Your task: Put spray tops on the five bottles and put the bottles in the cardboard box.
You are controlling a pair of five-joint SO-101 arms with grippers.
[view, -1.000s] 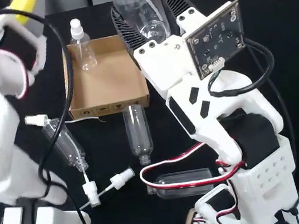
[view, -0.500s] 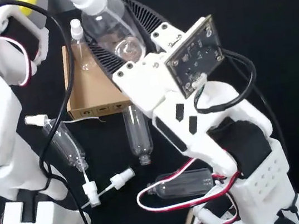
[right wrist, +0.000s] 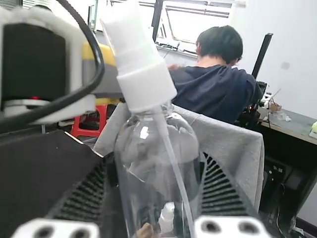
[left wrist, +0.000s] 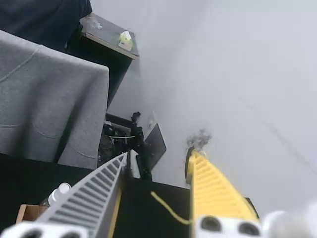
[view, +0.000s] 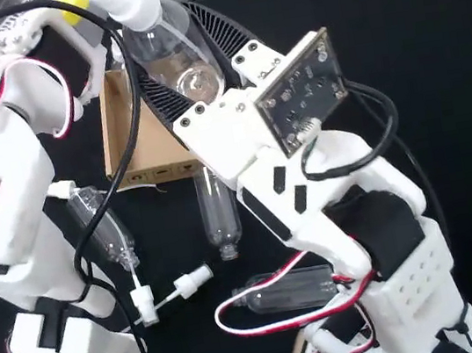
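The right claw [view: 174, 72] has its black ribbed fingers pinching a clear plastic bottle [view: 165, 45] with a white spray top [right wrist: 138, 64], tilted above the cardboard box [view: 126, 153]. The left claw [left wrist: 154, 198], one finger grey and one yellow, is spread, gripping nothing. Three more clear bottles [view: 218, 210] lie on the black bench [view: 450, 64] near the box.

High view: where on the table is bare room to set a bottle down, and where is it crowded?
Bare: the black table outward of the right arm, and a strip between the left lying bottle and the next one. Crowded: around the loose spray tops at the front.
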